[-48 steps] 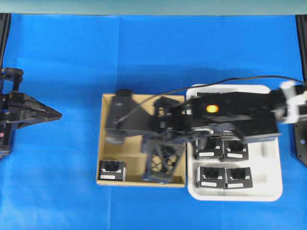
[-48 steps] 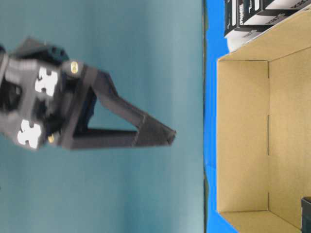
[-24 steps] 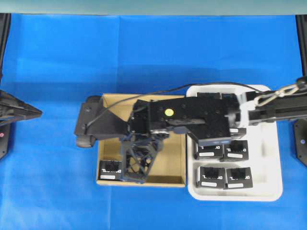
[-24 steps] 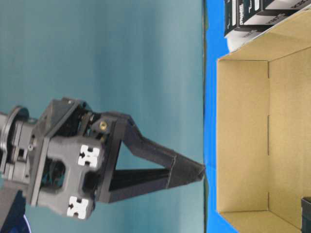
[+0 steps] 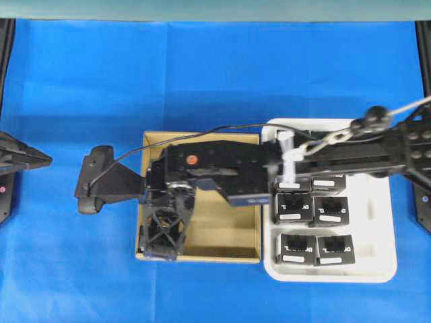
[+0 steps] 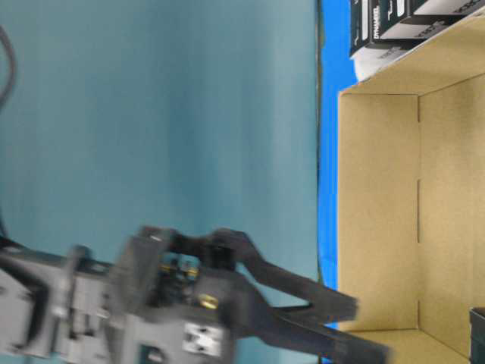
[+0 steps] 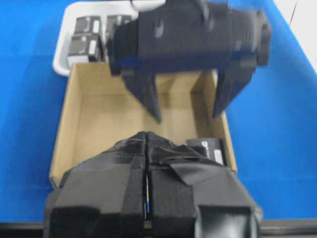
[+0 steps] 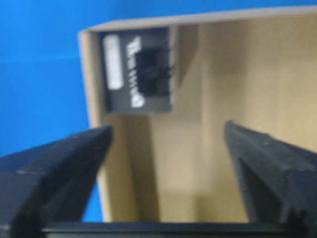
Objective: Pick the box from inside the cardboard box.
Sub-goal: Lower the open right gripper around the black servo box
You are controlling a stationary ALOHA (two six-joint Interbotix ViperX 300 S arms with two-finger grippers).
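Blue table [image 5: 215, 74]: right pincer [image 8: 168, 144] now wide open, empty, nearer the box [image 8: 138, 74] than before.

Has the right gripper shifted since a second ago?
Yes. In the overhead view the right gripper has travelled left across the cardboard box, from near its right wall to its lower-left corner, where the box lies, and its jaws now stand open.

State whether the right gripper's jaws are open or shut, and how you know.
Open. The right gripper shows two jaws spread wide apart, nothing between them, with the box beyond.
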